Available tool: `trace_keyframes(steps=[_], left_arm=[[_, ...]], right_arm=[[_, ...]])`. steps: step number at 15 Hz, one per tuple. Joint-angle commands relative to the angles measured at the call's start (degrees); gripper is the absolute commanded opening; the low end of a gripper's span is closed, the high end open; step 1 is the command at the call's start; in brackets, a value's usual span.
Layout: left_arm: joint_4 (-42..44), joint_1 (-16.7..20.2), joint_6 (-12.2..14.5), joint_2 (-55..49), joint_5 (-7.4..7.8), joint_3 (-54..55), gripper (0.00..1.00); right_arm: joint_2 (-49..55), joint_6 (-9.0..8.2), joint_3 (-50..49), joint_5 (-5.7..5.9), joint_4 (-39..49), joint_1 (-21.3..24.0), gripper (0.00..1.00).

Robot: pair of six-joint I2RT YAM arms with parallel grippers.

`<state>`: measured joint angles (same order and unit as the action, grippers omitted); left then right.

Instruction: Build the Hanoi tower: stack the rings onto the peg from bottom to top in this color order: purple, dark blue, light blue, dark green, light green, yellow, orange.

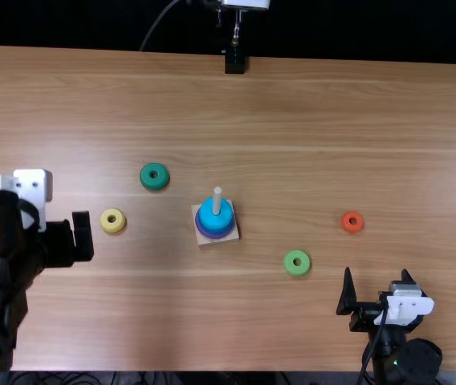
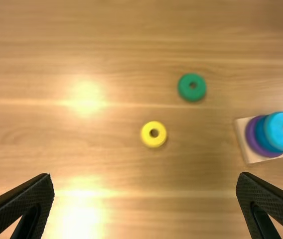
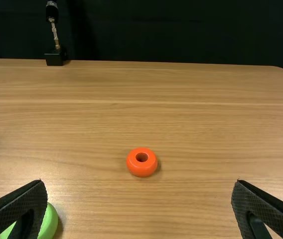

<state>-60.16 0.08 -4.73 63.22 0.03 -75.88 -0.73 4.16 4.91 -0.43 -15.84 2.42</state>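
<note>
Seen from above, the peg (image 1: pixel 217 200) stands upright through three rings (image 1: pixel 221 223); yellow ring (image 1: pixel 105 220) at nine o'clock, orange ring (image 1: pixel 345 222) at three. Left pincer (image 1: pixel 74 231) and right pincer (image 1: pixel 376 277): fingers apart.

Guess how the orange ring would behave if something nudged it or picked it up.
The orange ring lies flat on the table, so a nudge would probably slide it, not roll it. Its shiny surface may be slightly slippery. Its thick wall looks stiff, likely keeping shape when pinched.

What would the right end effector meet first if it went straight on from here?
The right end effector would most likely meet the orange ring, ahead of the gap between its open fingers; height is unclear, so it might pass above.
</note>
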Motion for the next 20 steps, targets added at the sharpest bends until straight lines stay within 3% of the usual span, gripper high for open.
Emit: trace_keyframes(steps=[1, 2, 4, 5, 7, 10, 11, 13, 14, 17, 20], left_arm=[[-3.9, -0.7, -0.3, 5.2, -3.41, -5.3, 1.0], [-5.2, -1.3, -0.4, 9.0, -1.83, -7.3, 1.0], [-4.5, -2.4, -0.4, 18.6, 5.03, -10.7, 1.0], [-2.8, -4.2, -0.2, 22.5, 7.14, -11.0, 1.0], [2.7, -6.9, -0.4, 29.3, 7.46, -13.4, 1.0], [8.5, -9.5, -0.2, 37.8, 6.61, -14.1, 1.0], [10.9, -10.3, 0.1, 40.5, 5.35, -14.1, 1.0], [15.1, -11.6, 0.2, 44.6, -0.03, -15.1, 1.0], [15.7, -12.4, 0.3, 47.0, -1.4, -17.2, 1.0], [15.7, -12.7, 0.7, 53.4, -1.09, -21.7, 1.0], [15.5, -13.4, 4.6, 57.6, -1.3, -22.1, 1.0]], right_arm=[[0.7, -0.05, -4.1, 0.53, -3.2, 0.7, 1.0], [0.7, -0.05, -4.1, 0.53, -3.2, 0.7, 1.0], [0.7, -0.05, -4.1, 0.53, -3.2, 0.7, 1.0], [0.7, -0.05, -4.1, 0.53, -3.2, 0.7, 1.0], [0.7, 0.06, -4.0, 0.53, -3.2, 0.7, 1.0], [0.7, -0.05, -4.1, 0.53, -3.2, 0.7, 1.0], [0.7, -0.05, -4.1, 0.53, -3.2, 0.7, 1.0], [0.7, -0.05, -4.1, 0.53, -3.2, 0.7, 1.0], [0.7, -0.05, -4.1, 0.53, -3.2, 0.7, 1.0], [0.7, -0.05, -4.0, 0.53, -3.2, 0.7, 1.0], [0.7, -0.05, -4.0, 0.53, -3.2, 0.7, 1.0]])
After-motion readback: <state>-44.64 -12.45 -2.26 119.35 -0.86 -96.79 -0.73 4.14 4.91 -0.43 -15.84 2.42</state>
